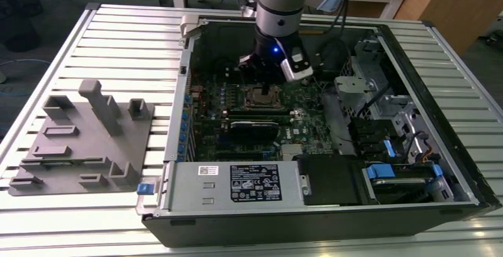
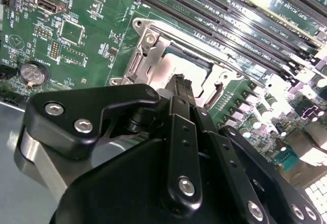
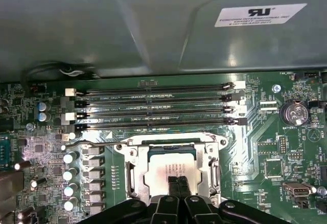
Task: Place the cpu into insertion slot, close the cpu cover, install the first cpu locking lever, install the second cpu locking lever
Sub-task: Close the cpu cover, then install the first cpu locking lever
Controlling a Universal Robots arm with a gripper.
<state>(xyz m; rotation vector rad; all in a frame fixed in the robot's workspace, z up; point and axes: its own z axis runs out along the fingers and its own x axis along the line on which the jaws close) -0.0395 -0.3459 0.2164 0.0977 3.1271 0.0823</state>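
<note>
Exterior view: an open computer case (image 1: 463, 168) lies on a slatted metal table (image 1: 118, 39), with a grey moulded fixture (image 1: 86, 139) on the table to the exterior view's left of it. The arm reaches down into the far half of the case. The gripper (image 1: 265, 85) hangs right above the insertion slot (image 1: 263, 99), which sits on the green motherboard (image 1: 208, 101) toward its far side. A grey power supply box (image 1: 235, 183) fills the near left corner of the case.

Second wrist view: the gripper (image 2: 180, 83) has its black fingers pressed together into one narrow tip, with nothing seen between them. That tip is over the cpu (image 2: 171, 65), whose pale metal top lies flat inside the socket. The cpu cover (image 2: 145, 60) lies down around the chip, its silvery frame bordering the chip's edges. Long black memory slots (image 2: 230, 24) run just beyond the socket, and a coin battery (image 2: 33, 74) sits well apart from it on the board.

First wrist view: the gripper (image 3: 178, 180) is again clenched, fingertip against fingertip, poised over the middle of the cpu (image 3: 171, 163); I cannot tell whether it touches. The cpu cover (image 3: 134, 173) frames the chip on all sides. A thin wire lever (image 3: 92, 144) stretches out from one corner of the socket, past a row of capacitors (image 3: 70, 180); whether it is latched I cannot tell. The memory slots (image 3: 153, 106) lie between the socket and the grey case wall (image 3: 153, 29).
</note>
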